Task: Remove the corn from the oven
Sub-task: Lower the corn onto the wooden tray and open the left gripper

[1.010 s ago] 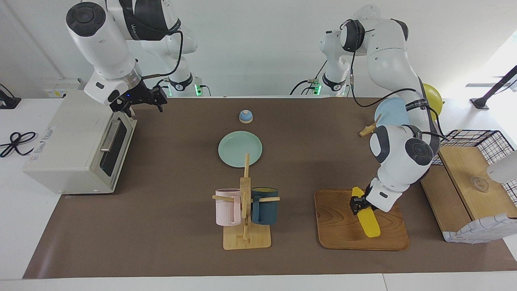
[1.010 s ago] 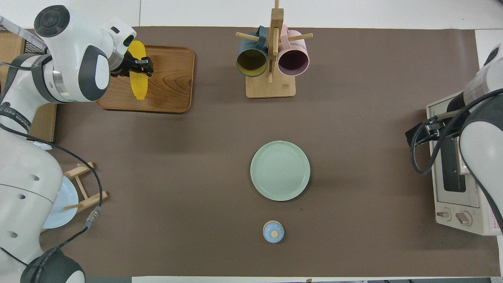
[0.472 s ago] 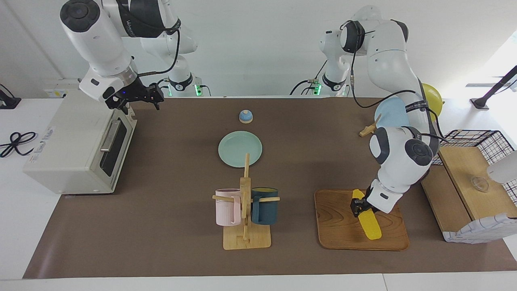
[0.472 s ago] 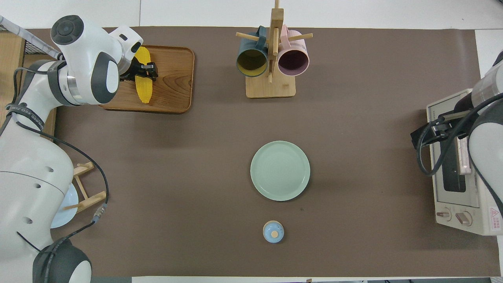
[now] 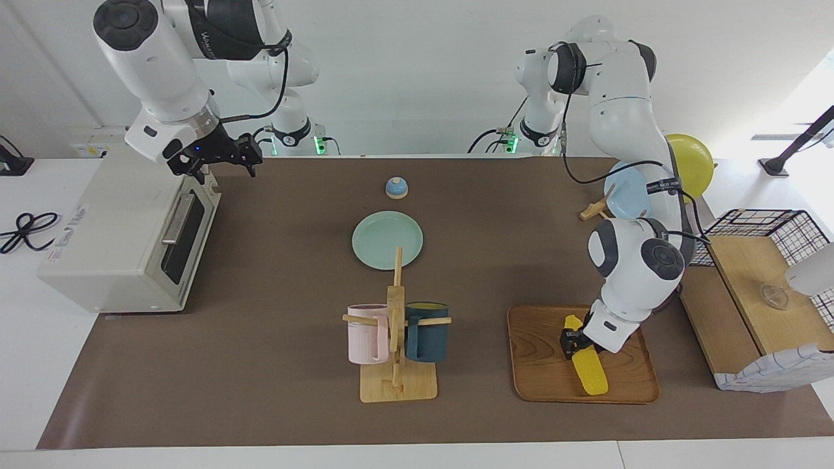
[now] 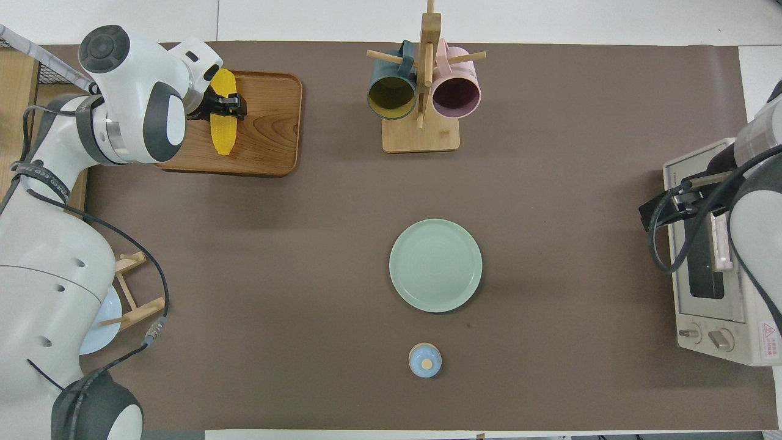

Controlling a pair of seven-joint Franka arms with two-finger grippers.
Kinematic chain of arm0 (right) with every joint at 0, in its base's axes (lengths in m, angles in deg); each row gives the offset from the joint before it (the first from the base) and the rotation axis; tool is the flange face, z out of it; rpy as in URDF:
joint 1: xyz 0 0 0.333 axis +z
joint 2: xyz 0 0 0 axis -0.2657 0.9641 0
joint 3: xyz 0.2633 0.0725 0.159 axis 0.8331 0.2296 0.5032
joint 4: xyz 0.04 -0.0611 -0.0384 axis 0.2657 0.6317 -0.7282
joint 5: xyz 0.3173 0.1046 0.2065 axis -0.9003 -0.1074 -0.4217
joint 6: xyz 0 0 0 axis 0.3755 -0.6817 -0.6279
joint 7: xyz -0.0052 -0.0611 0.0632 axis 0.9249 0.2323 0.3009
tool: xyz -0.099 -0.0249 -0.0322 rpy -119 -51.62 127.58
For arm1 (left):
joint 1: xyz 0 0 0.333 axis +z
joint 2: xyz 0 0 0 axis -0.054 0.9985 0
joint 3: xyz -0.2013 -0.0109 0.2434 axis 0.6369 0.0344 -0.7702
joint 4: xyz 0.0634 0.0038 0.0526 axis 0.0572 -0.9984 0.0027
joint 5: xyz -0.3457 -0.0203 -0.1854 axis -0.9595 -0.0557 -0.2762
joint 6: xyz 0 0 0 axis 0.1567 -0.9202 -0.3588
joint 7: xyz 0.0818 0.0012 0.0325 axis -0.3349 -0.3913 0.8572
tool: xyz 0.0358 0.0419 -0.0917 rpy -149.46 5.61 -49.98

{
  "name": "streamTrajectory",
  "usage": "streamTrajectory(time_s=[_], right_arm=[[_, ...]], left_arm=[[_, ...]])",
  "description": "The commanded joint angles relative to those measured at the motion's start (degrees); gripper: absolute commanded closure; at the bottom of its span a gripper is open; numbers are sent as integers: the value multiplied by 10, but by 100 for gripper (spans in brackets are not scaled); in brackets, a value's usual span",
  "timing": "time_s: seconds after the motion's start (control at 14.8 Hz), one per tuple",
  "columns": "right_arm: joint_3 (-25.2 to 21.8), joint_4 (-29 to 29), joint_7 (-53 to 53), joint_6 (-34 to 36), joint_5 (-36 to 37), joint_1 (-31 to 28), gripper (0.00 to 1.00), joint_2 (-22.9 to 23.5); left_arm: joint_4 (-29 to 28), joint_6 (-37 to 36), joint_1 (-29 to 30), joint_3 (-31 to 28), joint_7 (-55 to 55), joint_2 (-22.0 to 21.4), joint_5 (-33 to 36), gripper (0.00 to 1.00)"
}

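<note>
The bright yellow corn cob (image 5: 586,359) lies on the brown wooden tray (image 5: 541,365) at the left arm's end of the table, with the tapered ends pointing toward and away from the robots. The left gripper (image 5: 572,341) is low over the cob, around its middle, and its black fingers (image 6: 227,105) stand on both sides of the corn; if they press it or are already loose, I cannot tell. The boxy off-white toaster oven (image 5: 117,234) stands at the right arm's end of the table, and its dark glass door (image 5: 186,238) with the metal handle is closed. The right gripper (image 5: 218,159) hangs in the air over the upper edge of the oven door, its fingers spread apart and holding nothing. In the middle of the table is a round pale green plate (image 5: 387,240), and nearer to the robots a small blue bell (image 5: 396,187). A wooden mug stand (image 5: 397,352) carries one pink mug (image 5: 366,333) and one dark blue mug (image 5: 427,331)
</note>
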Motion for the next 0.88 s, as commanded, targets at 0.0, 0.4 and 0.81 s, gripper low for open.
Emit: streamTrajectory(time_s=[0.0,0.4,0.81], right_arm=[[1,5,-5,-1,2,-13,0,-7],[1,6,-5,-1,2,-22,0,-8],[1,7,-5,-1,2,-21,0,-8]], left_arm=[[-1,3,2,0,-6,-5,13,0],[-10,-73,14,-11,1,-100,11,0],[-14,-256,14,-37,1,-218,12,0]])
